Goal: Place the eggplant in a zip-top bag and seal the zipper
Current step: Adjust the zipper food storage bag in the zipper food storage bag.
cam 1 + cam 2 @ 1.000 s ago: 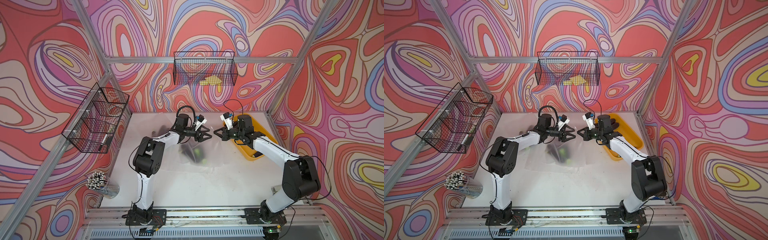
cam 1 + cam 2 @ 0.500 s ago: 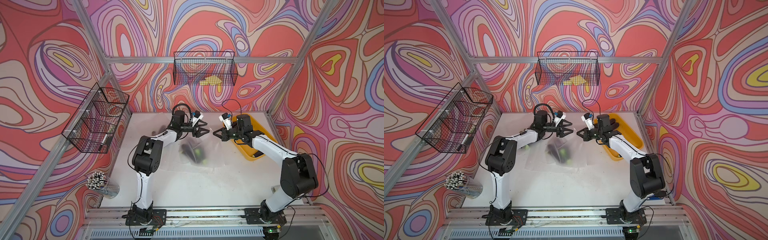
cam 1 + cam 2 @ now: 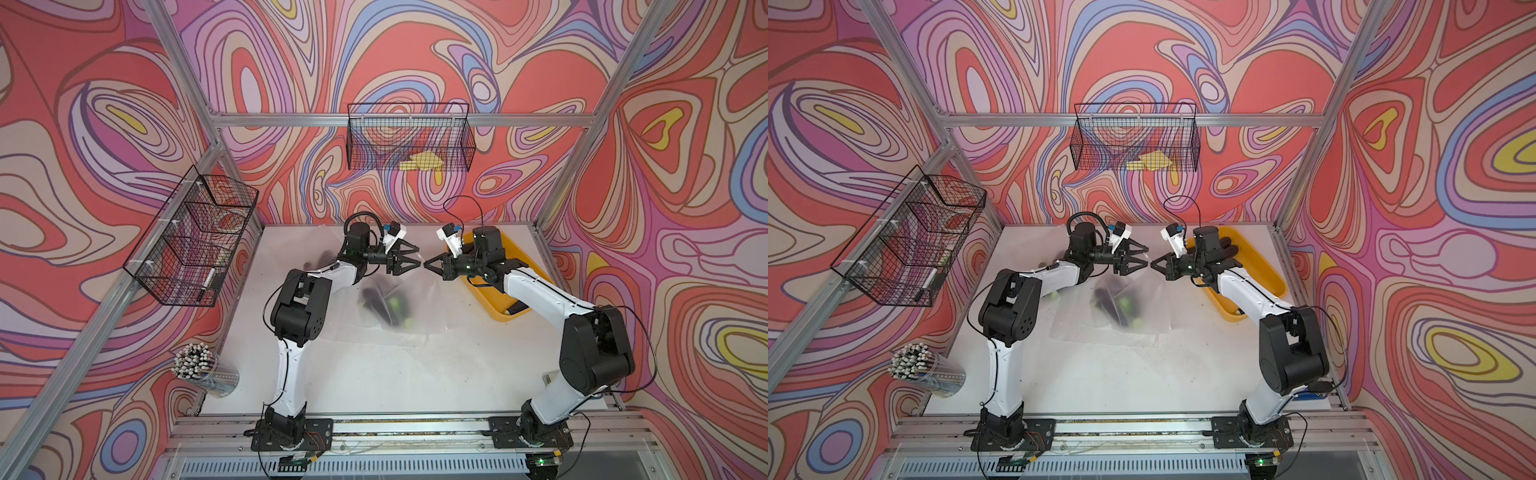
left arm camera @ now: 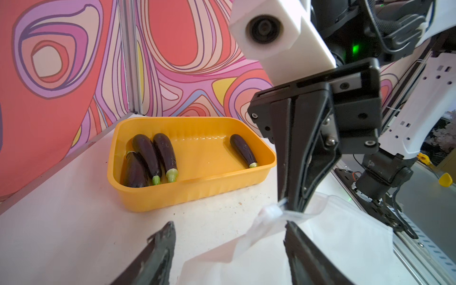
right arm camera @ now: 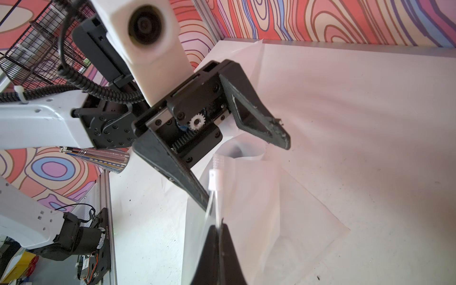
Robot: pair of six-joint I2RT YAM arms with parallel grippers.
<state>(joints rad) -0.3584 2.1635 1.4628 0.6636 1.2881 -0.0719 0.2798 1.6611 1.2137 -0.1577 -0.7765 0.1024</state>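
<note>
On the left wall hangs a wire basket [image 3: 191,245], and below it, near the table's [image 3: 415,374] front-left corner, is a clear cup of sticks [image 3: 203,370]. Toward the middle, the left gripper [image 3: 415,257] is raised above the table with its jaws spread wide, holding nothing. In the right wrist view the bag's white slider [image 5: 214,176] sits between its fingers, close to one of them; I cannot tell whether they touch. Just below, the zip-top bag [image 3: 353,320] lies mostly on the table. The eggplant [image 3: 384,305] is inside it, a dark shape with green patches showing through the plastic. The bag's upper corner is lifted: the right gripper [image 3: 426,264], almost tip to tip with the left, has its jaws clamped on the bag's top edge just beside the slider. Farther right the yellow tray [image 3: 503,316] rests by the right wall. The left wrist view shows four spare eggplants [image 4: 148,158] in it, three together at one end and one apart.
</note>
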